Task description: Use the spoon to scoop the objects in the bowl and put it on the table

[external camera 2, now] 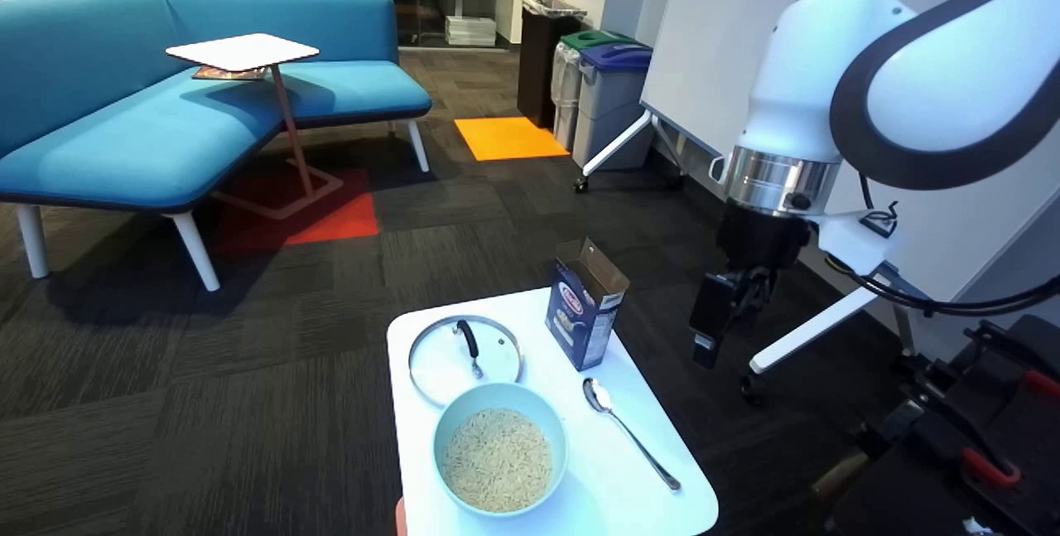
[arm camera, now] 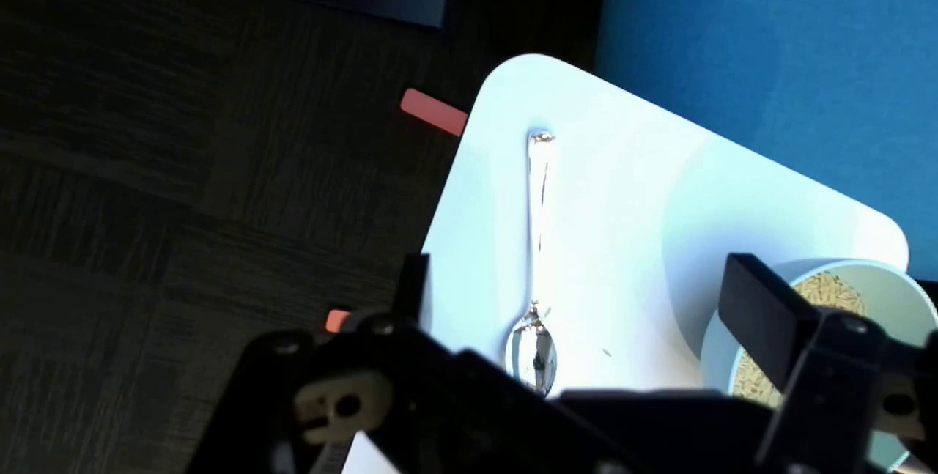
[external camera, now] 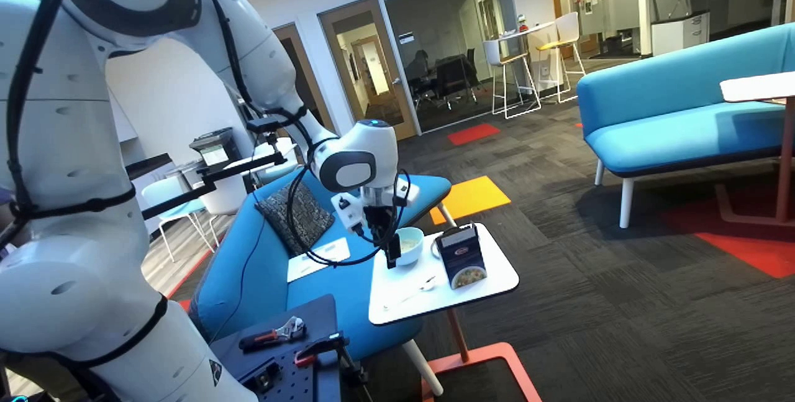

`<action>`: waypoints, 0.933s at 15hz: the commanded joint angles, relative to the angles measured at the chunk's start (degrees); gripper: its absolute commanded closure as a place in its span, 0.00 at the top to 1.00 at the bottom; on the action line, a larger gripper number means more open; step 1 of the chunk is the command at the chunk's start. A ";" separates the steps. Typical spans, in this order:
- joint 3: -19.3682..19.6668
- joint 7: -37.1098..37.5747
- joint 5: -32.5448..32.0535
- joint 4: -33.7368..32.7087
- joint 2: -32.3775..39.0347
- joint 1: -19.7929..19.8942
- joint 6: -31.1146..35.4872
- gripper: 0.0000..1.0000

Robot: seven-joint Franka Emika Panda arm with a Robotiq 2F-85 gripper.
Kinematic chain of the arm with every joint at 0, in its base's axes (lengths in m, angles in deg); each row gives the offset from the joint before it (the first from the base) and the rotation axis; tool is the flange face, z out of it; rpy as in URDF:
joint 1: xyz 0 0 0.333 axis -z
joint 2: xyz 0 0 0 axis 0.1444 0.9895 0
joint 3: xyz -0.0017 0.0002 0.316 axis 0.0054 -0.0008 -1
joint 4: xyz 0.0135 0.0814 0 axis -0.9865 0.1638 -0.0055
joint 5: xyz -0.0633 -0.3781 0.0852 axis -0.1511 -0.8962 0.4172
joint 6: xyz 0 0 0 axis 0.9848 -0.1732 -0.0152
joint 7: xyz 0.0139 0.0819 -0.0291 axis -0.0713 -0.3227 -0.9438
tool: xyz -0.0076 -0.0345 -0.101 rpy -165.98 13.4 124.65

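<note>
Gripper, nearest our wrist camera, its fingers spread wide and holding nothing.

From left to right in the wrist view, we see dark carpet, then the table, on whose white top the spoon lies, seen through the gap between the fingers. Farther right, we find the bowl, upright on the table, partly hidden by one finger; it contains pale, rice-like grains. From left to right in an exterior view, we note a clear lid lying just beside the bowl (whether they touch we cannot tell), a dark blue box standing with its top flaps raised, and the spoon lying near it, apart from the gripper.
</note>
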 commanded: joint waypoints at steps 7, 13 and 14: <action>0.55 5.59 -3.31 -0.03 2.63 -2.14 2.75 1.00; 3.56 17.07 -9.83 -0.36 9.14 -9.91 12.89 1.00; 4.76 18.71 -10.83 -0.53 10.45 -11.63 14.91 1.00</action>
